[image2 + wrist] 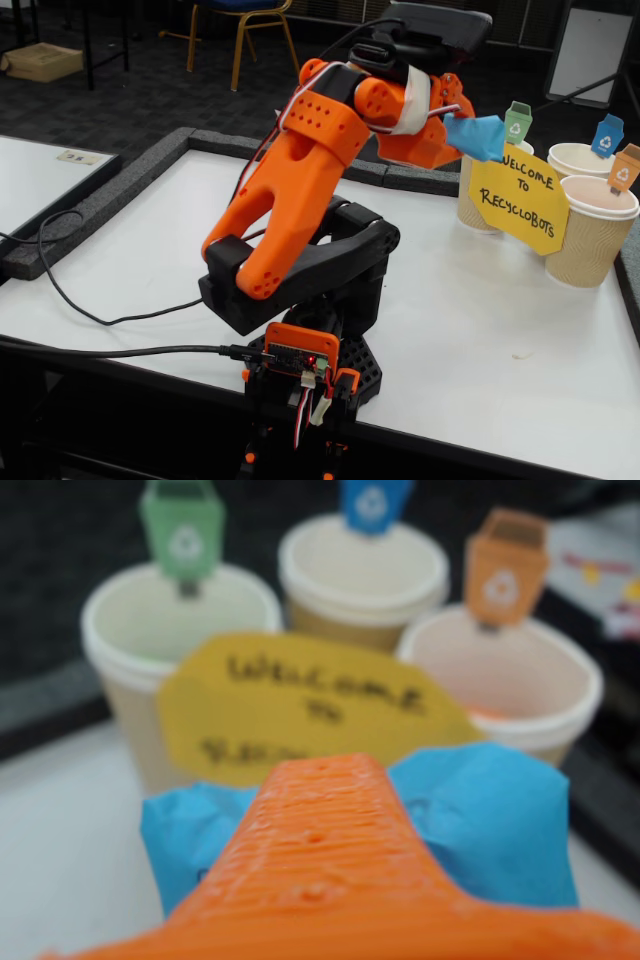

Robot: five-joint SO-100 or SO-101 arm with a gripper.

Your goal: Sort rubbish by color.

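My orange gripper (330,780) is shut on the light blue paper lump (500,830). The lump bulges out on both sides of the finger in the wrist view. In the fixed view the gripper (462,135) holds the blue lump (482,137) in the air, just left of the cups and above table height. Ahead stand three beige cups: one with a green tag (180,630), one with a blue tag (362,570) and one with an orange tag (510,680). The light green lump is out of view.
A yellow "Welcome to Recyclobots" sign (520,195) leans against the front of the cups (590,235). The white table (480,330) has a raised dark foam border (130,185). A black cable (90,310) runs across the table's left side to the arm's base (300,370).
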